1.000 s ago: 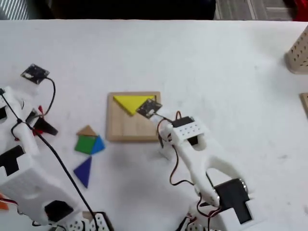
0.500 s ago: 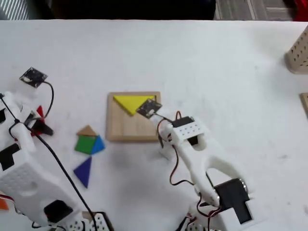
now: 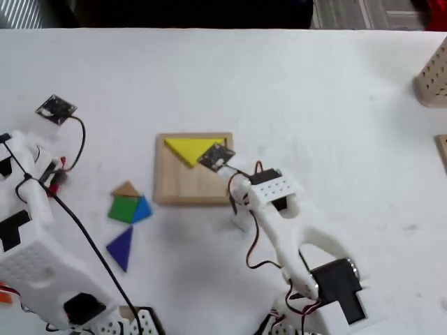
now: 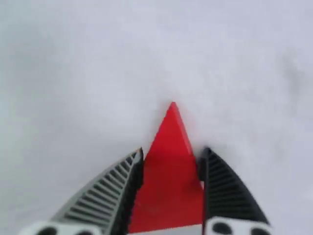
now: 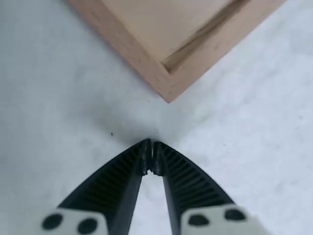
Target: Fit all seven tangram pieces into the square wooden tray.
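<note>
While the white surface (image 3: pixel 314 91) carries everything, the square wooden tray (image 3: pixel 183 187) sits near its middle with only the yellow triangle (image 3: pixel 188 148) in it, laid along the far edge (six pieces are not yet in). The right hand (image 5: pixel 151 157) is pressed together on nothing, just beside a tray corner. The left hand (image 4: pixel 172 152), well apart from the tray, is clamped on the red triangle (image 4: pixel 169 188), gripping two opposite edges with the point sticking out ahead. Between it and the tray lie the purple triangle (image 3: pixel 121 248), green square (image 3: pixel 124 209), blue triangle (image 3: pixel 144 209) and brown triangle (image 3: pixel 126 189). The red piece looks thin, stiff, light and smooth, so an edge grip near its wide part seems best; it could pivot or slip.
</note>
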Robot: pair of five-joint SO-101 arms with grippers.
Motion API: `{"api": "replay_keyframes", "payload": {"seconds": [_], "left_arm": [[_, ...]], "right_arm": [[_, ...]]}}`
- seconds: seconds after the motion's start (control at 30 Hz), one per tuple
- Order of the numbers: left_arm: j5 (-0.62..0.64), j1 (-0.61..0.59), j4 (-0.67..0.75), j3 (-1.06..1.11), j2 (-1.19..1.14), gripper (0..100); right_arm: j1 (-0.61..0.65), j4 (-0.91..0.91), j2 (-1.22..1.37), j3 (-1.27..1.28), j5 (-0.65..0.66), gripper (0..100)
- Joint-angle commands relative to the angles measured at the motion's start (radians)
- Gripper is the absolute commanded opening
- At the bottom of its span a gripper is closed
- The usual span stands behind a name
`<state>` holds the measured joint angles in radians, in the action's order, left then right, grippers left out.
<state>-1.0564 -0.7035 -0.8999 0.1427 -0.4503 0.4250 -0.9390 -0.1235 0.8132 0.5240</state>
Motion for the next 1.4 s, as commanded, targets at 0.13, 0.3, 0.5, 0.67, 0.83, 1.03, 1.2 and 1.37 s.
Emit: {"api": "replay_keyframes", "payload": {"seconds": [0.13,0.3,0.5,0.67,0.83,1.03,1.2,1.37], "left_arm": [[-0.014,-0.004,-0.064,-0.015,-0.005,17],[-0.006,-0.045,-0.204,-0.118,0.045,34],[-0.014,-0.090,-0.362,-0.209,0.093,44],[-0.078,-0.091,-0.347,-0.215,0.042,39],[-0.095,-0.091,-0.259,-0.298,-0.068,39],[-0.293,-0.104,-0.348,-0.399,-0.145,39],[-0.321,-0.102,-0.353,-0.414,-0.183,39],[-0.377,-0.101,-0.351,-0.414,-0.245,31]], "right_arm": [[0.013,-0.005,-0.033,0.002,0.008,1.8],[0.013,-0.005,-0.033,0.002,0.008,1.8],[0.013,-0.005,-0.033,0.002,0.008,1.8],[0.013,-0.005,-0.033,0.002,0.008,1.8],[0.013,-0.005,-0.033,0.008,0.008,1.8],[0.013,-0.005,-0.033,0.008,0.008,1.8],[0.013,-0.004,-0.033,0.008,0.008,1.8],[0.013,-0.004,-0.033,0.008,0.008,1.8]]}}
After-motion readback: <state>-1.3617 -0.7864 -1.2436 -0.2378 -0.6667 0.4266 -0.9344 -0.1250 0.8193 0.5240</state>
